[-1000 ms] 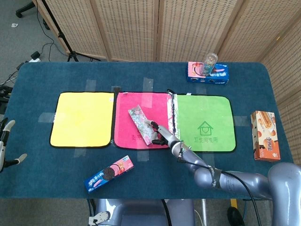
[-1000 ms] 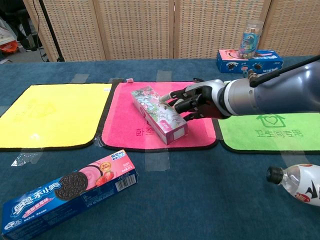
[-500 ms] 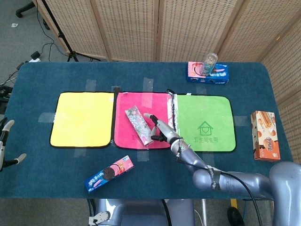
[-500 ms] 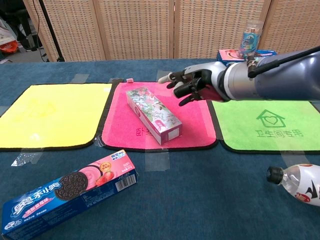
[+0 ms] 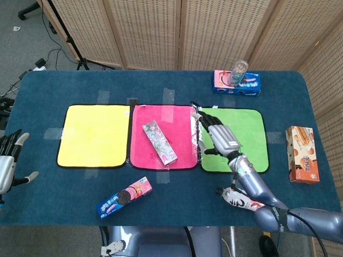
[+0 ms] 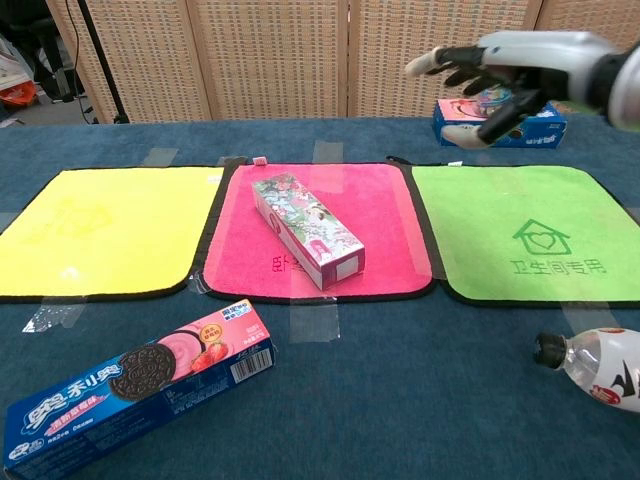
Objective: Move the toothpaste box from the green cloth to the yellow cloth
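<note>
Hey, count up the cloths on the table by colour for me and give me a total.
Yellow cloth: 1
Pink cloth: 1
Green cloth: 1
Total: 3

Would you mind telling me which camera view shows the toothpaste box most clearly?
The chest view: the toothpaste box is close and large there, with its floral top, side and end face visible on the pink cloth. The head view shows the box from above, small, mostly its top.
</note>
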{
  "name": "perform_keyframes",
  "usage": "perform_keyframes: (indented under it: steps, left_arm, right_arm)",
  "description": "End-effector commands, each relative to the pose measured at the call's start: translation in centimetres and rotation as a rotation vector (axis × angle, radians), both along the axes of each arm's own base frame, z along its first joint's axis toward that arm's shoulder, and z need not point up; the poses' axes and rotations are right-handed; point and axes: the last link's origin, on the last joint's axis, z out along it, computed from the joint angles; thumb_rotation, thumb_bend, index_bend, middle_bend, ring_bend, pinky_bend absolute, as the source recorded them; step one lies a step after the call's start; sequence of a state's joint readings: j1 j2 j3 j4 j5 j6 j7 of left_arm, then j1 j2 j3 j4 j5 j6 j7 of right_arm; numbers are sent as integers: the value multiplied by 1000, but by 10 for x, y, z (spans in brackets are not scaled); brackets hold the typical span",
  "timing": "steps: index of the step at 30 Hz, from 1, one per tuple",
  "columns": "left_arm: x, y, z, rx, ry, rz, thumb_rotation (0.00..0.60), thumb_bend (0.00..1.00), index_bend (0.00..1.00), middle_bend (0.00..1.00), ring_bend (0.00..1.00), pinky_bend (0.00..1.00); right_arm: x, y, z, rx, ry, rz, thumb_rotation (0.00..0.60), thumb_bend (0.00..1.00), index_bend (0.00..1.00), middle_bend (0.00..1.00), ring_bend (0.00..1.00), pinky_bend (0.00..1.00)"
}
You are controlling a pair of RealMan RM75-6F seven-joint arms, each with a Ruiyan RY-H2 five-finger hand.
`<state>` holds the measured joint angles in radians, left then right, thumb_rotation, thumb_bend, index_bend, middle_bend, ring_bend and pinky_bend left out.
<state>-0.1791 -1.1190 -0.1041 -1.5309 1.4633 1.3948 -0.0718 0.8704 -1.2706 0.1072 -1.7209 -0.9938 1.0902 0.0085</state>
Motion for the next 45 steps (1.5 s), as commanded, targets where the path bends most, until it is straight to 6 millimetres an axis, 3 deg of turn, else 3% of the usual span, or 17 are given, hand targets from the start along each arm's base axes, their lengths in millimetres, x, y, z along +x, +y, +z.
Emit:
perform_keyframes:
  steps: [1,5,10,15,24,34,37,39,45]
  left_arm:
    - [14,13,0,-40,31,-79,600,46,0,0,0,0]
    - [30,23,-3,-82,52,-146,600,46,0,0,0,0]
    - [55,34,-11,-124,73,-235,600,89,0,0,0,0]
    - [105,51,-38,-208,128,-407,600,127,0,0,0,0]
    - [165,78,-100,-363,176,-553,600,161,0,0,0,0]
    - [223,104,-178,-545,235,-605,600,245,21,0,0,0]
    - [236,107,-195,-590,241,-596,600,382,22,0,0,0]
    - [242,108,-201,-599,251,-599,600,546,22,0,0,0]
    - [273,111,-231,-627,260,-611,600,862,22,0,0,0]
  right_arm:
    - [-93,46,62,-364,271,103,600,1,0,0,0,0]
    - [-126,74,79,-487,267,98,600,0,0,0,0,0]
    - [-148,102,89,-553,235,62,600,0,0,0,0,0]
    - [-167,133,96,-588,190,1,600,0,0,0,0,0]
    - [-182,144,100,-598,183,-22,600,0,0,0,0,0]
    - [-188,137,105,-582,167,-54,600,0,0,0,0,0]
    - [-190,136,106,-581,163,-64,600,0,0,0,0,0]
    - [-190,136,106,-582,164,-67,600,0,0,0,0,0]
    - [-191,135,107,-576,160,-75,600,0,0,0,0,0]
